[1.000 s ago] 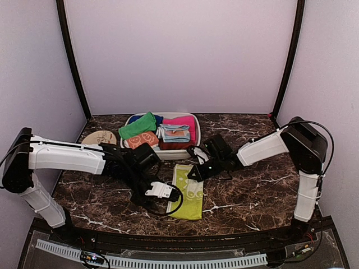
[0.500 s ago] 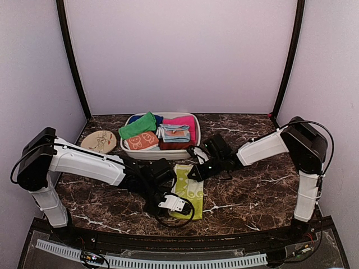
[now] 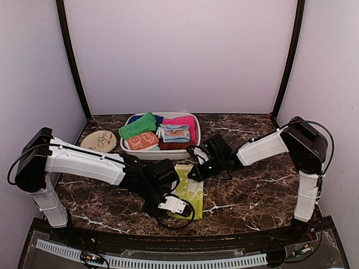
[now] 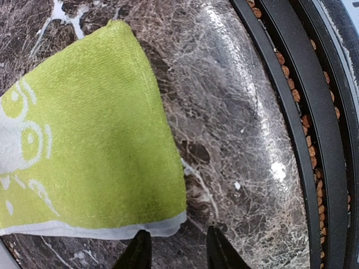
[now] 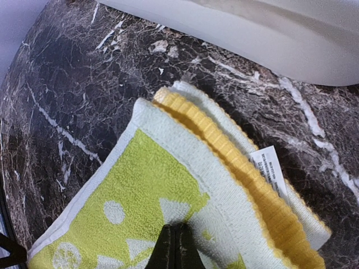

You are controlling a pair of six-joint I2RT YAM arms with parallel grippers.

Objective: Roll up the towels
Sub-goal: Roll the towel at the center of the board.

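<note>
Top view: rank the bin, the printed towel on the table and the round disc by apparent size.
Largest: bin.
Next: towel, partly covered.
Smallest: disc.

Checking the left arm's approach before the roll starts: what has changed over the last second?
The left end effector moved right and toward the near table edge, from beside the printed towel to its near left corner. Its jaws are apart and it has taken hold of nothing. The right end effector stayed shut, resting on the towel's far end. The towel and the bin behind it lie as before.
</note>
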